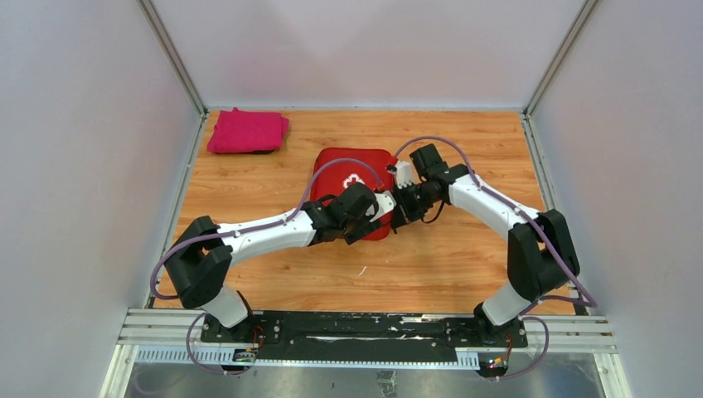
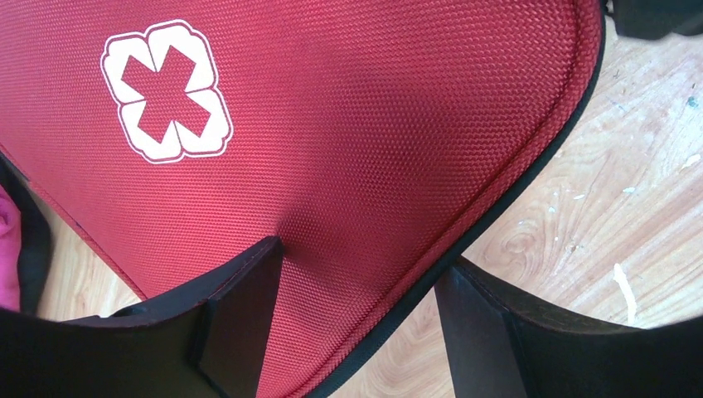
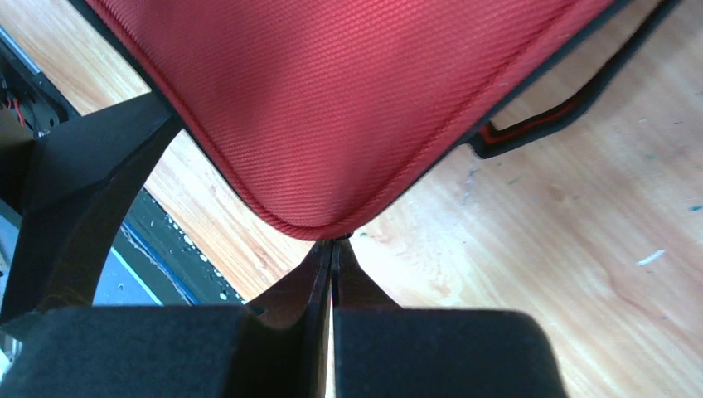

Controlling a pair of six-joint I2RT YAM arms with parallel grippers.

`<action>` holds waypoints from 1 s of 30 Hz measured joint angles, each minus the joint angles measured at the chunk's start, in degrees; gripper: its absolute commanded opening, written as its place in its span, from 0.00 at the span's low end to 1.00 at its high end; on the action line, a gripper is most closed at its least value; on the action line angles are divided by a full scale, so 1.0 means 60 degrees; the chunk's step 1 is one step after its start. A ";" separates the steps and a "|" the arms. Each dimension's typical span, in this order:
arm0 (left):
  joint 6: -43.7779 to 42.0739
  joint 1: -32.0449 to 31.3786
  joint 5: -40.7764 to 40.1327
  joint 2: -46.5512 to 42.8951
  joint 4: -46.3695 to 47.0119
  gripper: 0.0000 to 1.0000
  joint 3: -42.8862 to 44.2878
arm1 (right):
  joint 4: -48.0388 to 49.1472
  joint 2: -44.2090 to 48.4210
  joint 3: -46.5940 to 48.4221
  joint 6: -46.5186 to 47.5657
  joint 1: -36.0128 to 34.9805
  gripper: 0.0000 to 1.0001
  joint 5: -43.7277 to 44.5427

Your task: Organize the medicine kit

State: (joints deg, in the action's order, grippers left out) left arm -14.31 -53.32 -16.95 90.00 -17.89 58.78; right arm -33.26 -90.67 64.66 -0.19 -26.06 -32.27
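1. Left gripper point(image 2: 362, 257) is spread wide. One finger point(image 2: 240, 315) sits over the lid of the medicine kit point(image 2: 356, 124), the other off its rim above the table point(image 2: 630, 207).
2. Right gripper point(image 3: 334, 249) is pinched to a hairline, its tips touching the kit's rounded corner. I cannot tell whether anything thin is caught between them.
3. I count one kit, one folded pink cloth point(image 1: 247, 131) and two arms.
4. The kit lies closed about mid-table, slightly toward the far edge. The cloth sits in the far-left corner, well apart.
5. The top view shows both grippers meeting at the kit's near edge. The left wrist view shows the white cross emblem point(image 2: 166, 91) crisply. Only the right wrist view shows a black strap point(image 3: 539, 124) with a red stripe beside the kit.
6. The kit is red woven fabric with black piping along the rim.
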 measured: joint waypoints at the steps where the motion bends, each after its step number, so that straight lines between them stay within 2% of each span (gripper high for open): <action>1: 0.0000 0.0000 0.0000 0.0000 -0.0022 0.70 0.0000 | 0.0073 0.0076 -0.0109 -0.0091 -0.0142 0.00 0.0025; 10: -0.0004 0.0055 0.0036 -0.0007 -0.0168 0.71 0.0026 | 0.1989 0.0809 -0.1552 -0.2113 -0.0761 0.00 -0.0084; 16: 0.0178 0.0146 0.0331 -0.0160 -0.0087 0.86 0.0007 | 0.2994 0.1315 -0.2259 -0.3333 -0.0867 0.00 0.0168; 19: 0.0342 0.0237 0.0943 -0.0867 0.0200 0.91 -0.0266 | 0.3078 0.1727 -0.2473 -0.3559 -0.0831 0.00 0.0546; 26: 0.0874 0.0270 0.1934 -0.3610 0.1443 0.99 -0.1195 | 0.2823 0.2681 -0.3111 -0.3701 0.0339 0.00 0.1140; 30: 0.1483 0.0692 0.1887 -0.4054 0.1985 1.00 -0.1231 | 0.2601 0.2820 -0.3126 -0.3701 0.1333 0.00 0.1304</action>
State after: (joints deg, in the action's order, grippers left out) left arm -5.41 -49.17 -5.63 65.67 -5.98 51.40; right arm -17.65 -73.76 45.91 -22.39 -18.06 -24.45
